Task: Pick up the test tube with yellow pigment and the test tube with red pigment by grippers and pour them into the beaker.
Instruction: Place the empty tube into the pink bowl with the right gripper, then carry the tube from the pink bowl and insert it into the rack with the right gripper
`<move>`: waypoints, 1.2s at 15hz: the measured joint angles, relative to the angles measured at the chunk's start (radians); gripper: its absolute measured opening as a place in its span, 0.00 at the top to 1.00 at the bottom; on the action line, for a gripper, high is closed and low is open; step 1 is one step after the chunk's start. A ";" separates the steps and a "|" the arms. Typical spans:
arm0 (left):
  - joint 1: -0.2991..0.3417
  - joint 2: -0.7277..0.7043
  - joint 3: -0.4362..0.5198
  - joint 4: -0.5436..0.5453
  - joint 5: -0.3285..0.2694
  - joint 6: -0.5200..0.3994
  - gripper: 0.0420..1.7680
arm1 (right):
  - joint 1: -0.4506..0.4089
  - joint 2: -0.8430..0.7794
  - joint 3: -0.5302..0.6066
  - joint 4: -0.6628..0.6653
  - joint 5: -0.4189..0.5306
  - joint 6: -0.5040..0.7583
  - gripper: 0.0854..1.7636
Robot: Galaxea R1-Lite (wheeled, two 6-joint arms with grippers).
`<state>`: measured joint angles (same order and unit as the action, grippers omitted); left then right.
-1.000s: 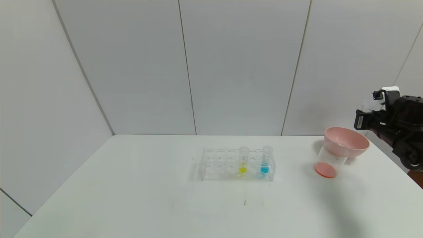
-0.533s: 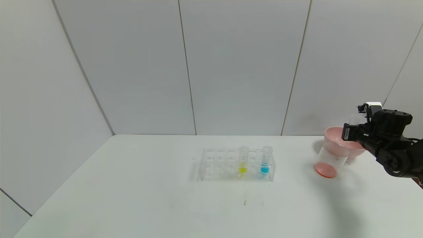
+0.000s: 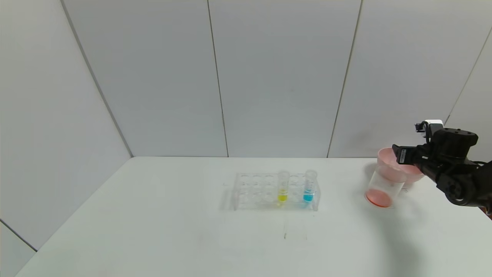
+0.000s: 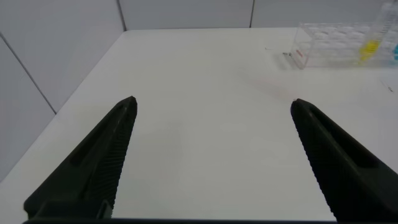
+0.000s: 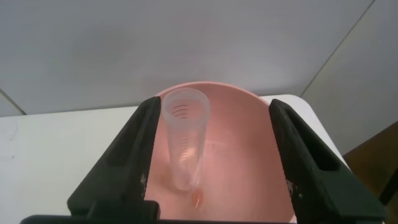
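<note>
- Releasing the emptied test tube with red pigment (image 5: 185, 140) into the pink bowl (image 5: 249, 155) looks like the step in hand; the beaker (image 3: 384, 188) just beside the bowl already holds red liquid.
- Right gripper (image 5: 211, 155) hangs over the bowl, jaws apart, tube loose between them.
- Left gripper (image 4: 211, 155), jaws apart, holds nothing.
- Next: the test tube with yellow pigment (image 3: 283, 186), upright in the rack (image 3: 253, 190).

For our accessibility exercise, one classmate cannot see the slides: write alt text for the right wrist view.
An emptied test tube, only a red drop left at its tip, lies tilted inside the pink bowl, between the open black fingers of the right gripper, which do not touch it. Behind are a white table and grey wall panels.
</note>
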<state>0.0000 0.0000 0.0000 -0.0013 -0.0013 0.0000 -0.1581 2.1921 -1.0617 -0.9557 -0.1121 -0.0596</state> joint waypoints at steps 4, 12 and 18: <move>0.000 0.000 0.000 0.000 0.000 0.000 0.00 | -0.031 -0.082 -0.016 0.041 0.018 0.005 0.19; 0.000 0.000 0.000 0.000 0.000 0.000 0.00 | 0.124 -0.485 0.056 0.320 0.004 0.181 0.09; 0.000 0.000 0.000 0.000 0.000 0.000 0.00 | 0.620 -0.740 0.494 0.193 -0.284 0.268 0.06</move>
<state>0.0000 0.0000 0.0000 -0.0013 -0.0017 0.0000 0.4621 1.4523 -0.5677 -0.7623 -0.3964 0.2083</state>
